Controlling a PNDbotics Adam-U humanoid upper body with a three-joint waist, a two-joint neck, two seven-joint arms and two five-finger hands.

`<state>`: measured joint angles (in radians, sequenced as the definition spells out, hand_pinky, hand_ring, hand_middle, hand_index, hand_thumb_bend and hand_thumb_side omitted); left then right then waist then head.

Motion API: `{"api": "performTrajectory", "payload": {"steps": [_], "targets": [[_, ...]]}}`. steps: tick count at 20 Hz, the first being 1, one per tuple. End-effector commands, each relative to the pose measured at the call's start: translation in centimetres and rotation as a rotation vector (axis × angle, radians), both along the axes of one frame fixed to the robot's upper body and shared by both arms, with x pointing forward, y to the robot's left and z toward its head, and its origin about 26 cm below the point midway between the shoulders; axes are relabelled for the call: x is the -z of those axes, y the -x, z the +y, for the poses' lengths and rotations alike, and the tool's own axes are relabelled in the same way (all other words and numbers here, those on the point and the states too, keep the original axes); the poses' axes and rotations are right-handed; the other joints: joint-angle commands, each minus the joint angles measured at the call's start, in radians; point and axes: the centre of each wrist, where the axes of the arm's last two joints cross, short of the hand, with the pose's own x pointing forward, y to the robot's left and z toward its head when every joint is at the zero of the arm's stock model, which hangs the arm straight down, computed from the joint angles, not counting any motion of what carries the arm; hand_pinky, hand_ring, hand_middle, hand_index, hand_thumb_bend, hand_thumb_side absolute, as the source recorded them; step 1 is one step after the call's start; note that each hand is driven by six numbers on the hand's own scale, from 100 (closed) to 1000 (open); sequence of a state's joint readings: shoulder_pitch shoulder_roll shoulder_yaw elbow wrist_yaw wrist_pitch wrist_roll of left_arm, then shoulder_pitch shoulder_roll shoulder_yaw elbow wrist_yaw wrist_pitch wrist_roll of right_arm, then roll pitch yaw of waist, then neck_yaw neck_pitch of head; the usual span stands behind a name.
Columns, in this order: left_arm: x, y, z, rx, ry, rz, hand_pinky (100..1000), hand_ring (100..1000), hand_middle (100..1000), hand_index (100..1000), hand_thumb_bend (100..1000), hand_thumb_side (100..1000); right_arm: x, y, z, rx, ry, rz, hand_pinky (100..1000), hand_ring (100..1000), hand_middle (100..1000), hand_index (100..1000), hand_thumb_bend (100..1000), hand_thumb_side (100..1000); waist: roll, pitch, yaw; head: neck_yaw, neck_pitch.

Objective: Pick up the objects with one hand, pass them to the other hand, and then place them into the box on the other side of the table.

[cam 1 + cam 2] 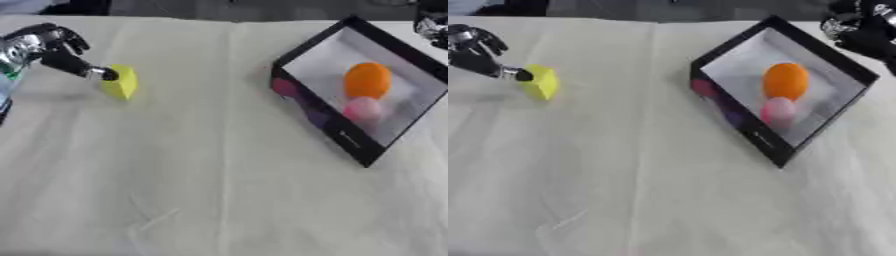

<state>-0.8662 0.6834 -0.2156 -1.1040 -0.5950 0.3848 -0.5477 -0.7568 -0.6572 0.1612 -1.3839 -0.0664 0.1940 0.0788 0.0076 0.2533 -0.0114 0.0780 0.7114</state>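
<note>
Reaching in from the upper left of the left eye view, the left hand (48, 47) is holding one outstretched fingertip above a yellow object (121, 82) while its other fingers are curling back, clamped on nothing. The object is lying on the white tablecloth (219, 190). At the right, a black box (325, 125) is sitting tilted, holding an orange ball (367, 80) and a pink ball (361, 108).

Showing in the upper right corner of the right eye view, the right hand (859, 30) is hanging beside the box's far edge; whether its fingers are together or apart, I cannot tell.
</note>
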Motion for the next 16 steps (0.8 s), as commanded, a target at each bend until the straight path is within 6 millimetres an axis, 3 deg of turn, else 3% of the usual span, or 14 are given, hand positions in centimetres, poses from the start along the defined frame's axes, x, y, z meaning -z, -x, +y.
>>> {"api": "performTrajectory", "payload": {"steps": [1,8,16], "targets": [[-1.0,-0.3,0.0,-0.034,-0.034,-0.008,862,803,752,815,911,525,-1.3,0.2,-0.4,0.005,0.014,-0.03,880,795,857,848,100,467,0.016,-0.045,-0.001,0.005,0.001],[-0.1,-1.3,-0.6,-0.099,-0.09,0.027,874,822,754,807,963,577,-1.1,0.2,-0.3,0.0,0.013,-0.025,880,794,856,848,100,472,0.018,-0.045,-0.002,0.011,0.001],[0.7,-2.0,-0.8,-0.168,-0.131,0.022,870,823,750,802,937,611,-1.0,0.2,-0.2,-0.005,0.014,-0.02,880,794,855,847,100,476,0.017,-0.043,-0.004,0.017,-0.003]]}}
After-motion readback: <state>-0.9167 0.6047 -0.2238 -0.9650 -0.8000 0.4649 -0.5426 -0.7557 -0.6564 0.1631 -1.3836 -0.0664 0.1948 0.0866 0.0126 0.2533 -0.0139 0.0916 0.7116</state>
